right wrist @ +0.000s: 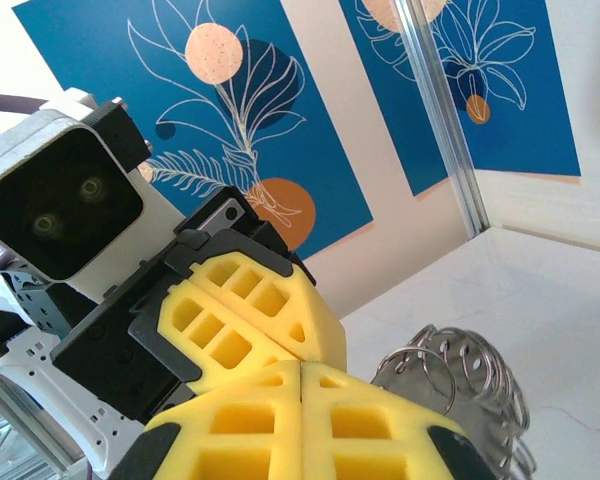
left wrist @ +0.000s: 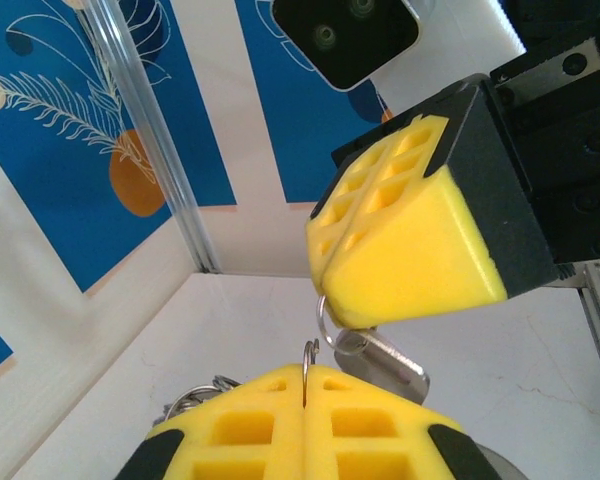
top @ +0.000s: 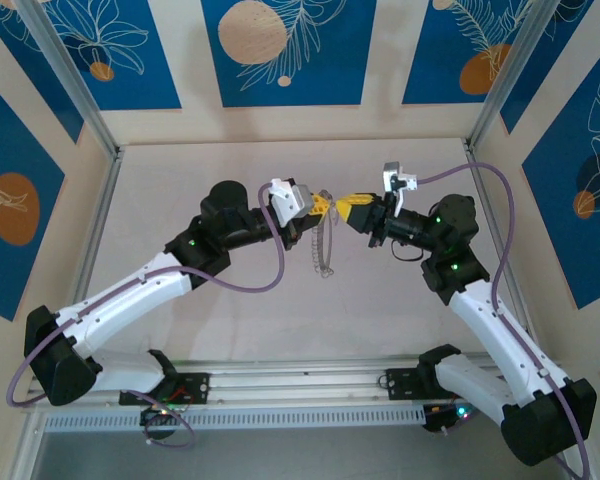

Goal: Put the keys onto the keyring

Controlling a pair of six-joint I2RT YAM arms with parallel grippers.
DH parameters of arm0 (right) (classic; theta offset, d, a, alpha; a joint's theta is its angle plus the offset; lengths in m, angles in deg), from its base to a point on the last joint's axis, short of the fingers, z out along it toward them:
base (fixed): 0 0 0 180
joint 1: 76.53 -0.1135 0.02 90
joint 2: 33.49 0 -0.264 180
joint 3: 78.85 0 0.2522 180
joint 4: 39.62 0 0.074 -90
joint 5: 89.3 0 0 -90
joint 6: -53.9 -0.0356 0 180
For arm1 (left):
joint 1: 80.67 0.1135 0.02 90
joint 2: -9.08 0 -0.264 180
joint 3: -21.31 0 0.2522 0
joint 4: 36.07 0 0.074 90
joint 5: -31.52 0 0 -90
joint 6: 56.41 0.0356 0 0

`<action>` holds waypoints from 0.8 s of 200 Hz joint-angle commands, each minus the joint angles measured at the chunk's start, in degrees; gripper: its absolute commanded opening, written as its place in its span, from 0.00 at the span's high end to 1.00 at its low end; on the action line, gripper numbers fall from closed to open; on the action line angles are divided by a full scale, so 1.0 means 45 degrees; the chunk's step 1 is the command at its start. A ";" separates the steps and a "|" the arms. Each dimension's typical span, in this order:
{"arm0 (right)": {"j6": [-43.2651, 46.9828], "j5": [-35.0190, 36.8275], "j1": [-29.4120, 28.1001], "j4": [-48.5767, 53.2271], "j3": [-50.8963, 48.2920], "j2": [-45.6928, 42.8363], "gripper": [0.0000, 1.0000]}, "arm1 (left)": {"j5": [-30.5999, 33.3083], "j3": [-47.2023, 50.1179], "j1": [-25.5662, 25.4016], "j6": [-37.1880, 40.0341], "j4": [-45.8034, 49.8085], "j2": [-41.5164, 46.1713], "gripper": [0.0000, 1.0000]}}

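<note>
**Item 1 – keyring** point(top: 325, 250). Large thin grey hoop, held off the surface point(top: 380, 310) and hanging edge-on below the left gripper point(top: 322, 205) in the middle of the workspace. In the left wrist view the fingers point(left wrist: 250, 420) are pressed together with only the hoop's wire standing up out of their seam. Pinching it at the top lets the rest of the hoop dangle free and keeps a short stretch of wire exposed towards the other arm. The fringe of silver loops point(right wrist: 460, 375) bunches just beside and below the fingers.

**Item 2 – key** point(left wrist: 385, 358). Small, pale-headed, hanging just under the right gripper point(top: 348, 203). Its fingers point(left wrist: 410, 260) are closed on the top of it, and a small wire loop rises from the key into their tips. The key sits just beside the exposed hoop wire, close above the left fingertips. Whether the two touch cannot be told.

**Item 3 – arrangement.** Both arms reach inward, tips almost nose to nose above the surface. One steadies the ring and the other presents the key, apparently so that the key can be threaded in mid-air, where each wrist camera looks straight at the joint.

**Status** – the key seems not yet to be on the hoop.
</note>
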 commanded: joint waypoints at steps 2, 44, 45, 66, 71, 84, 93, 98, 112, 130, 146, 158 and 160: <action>0.0338 0.0251 -0.0161 -0.0337 0.0486 0.0065 1.00 | 0.0058 -0.0495 -0.0225 0.0287 -0.0301 0.0148 1.00; 0.0405 0.0429 -0.0252 -0.0294 0.0530 0.0207 1.00 | -0.0024 -0.0555 -0.0302 0.0325 -0.0244 0.0156 1.00; 0.0400 0.0430 -0.0259 -0.0295 0.0521 0.0217 1.00 | -0.0017 -0.0554 -0.0303 0.0325 -0.0243 0.0153 1.00; 0.0489 0.0529 -0.0254 -0.0129 0.0587 0.0305 1.00 | 0.0046 -0.0531 -0.0367 0.0320 -0.0316 0.0230 1.00; 0.0525 0.0563 -0.0258 -0.0102 0.0578 0.0339 1.00 | 0.0048 -0.0496 -0.0376 0.0325 -0.0353 0.0241 1.00; 0.0628 0.0662 -0.0254 0.0043 0.0565 0.0353 1.00 | 0.0106 -0.0445 -0.0399 0.0284 -0.0489 0.0305 1.00; 0.0684 0.0725 -0.0248 0.0123 0.0514 0.0373 1.00 | 0.0147 -0.0389 -0.0401 0.0227 -0.0600 0.0361 1.00; 0.0692 0.0767 -0.0236 0.0161 0.0480 0.0365 1.00 | 0.0179 -0.0363 -0.0401 0.0195 -0.0691 0.0381 1.00; 0.0746 0.0828 -0.0182 0.0223 0.0390 0.0363 1.00 | 0.0237 -0.0267 -0.0404 0.0116 -0.0921 0.0472 1.00; 0.0706 0.0890 -0.0071 0.0257 0.0221 0.0363 1.00 | 0.0307 -0.0203 -0.0401 0.0088 -0.1097 0.0540 1.00; 0.0653 0.0911 0.0049 0.0272 0.0068 0.0326 1.00 | 0.0375 -0.0148 -0.0401 0.0062 -0.1188 0.0609 1.00; 0.0595 0.0934 0.0157 0.0253 -0.0039 0.0286 1.00 | 0.0421 -0.0076 -0.0400 0.0023 -0.1295 0.0657 1.00; 0.0592 0.0937 0.0171 0.0253 -0.0047 0.0286 1.00 | 0.0425 -0.0068 -0.0400 0.0015 -0.1307 0.0663 1.00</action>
